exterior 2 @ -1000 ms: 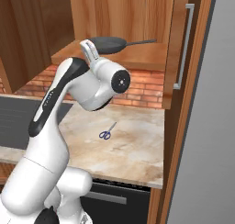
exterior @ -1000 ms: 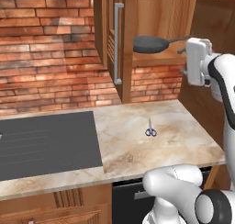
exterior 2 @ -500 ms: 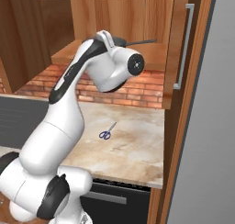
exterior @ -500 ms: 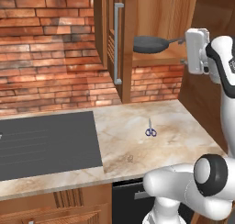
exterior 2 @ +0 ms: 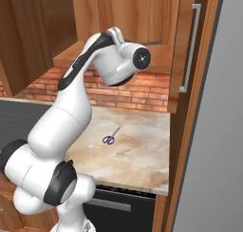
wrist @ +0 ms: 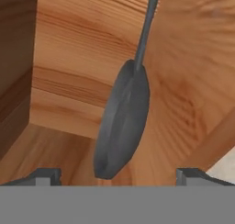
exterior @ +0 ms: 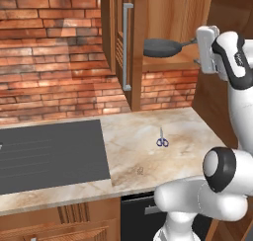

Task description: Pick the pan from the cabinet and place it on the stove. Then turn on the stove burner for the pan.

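Since a second earlier, I had swung the arm's upper joints up and to the right, carrying the hand closer to the open cabinet (exterior: 168, 18). Its jaws stood wide apart, holding nothing; the gripper (wrist: 117, 175) faced straight into the cabinet. The pan (exterior: 162, 47) lay on the cabinet's lower shelf, its long handle pointing toward the hand, which I judged made the handle the natural place to grasp. Through the hand camera the pan appeared rolled on edge, only because the hand itself was turned sideways. The cabinet held the pan and nothing else I could see. Below, a small pair of scissors (exterior: 161, 140) lay on the marble tabletop (exterior: 148, 151), well apart from the dark sink drainboard to the left, whose top was bare
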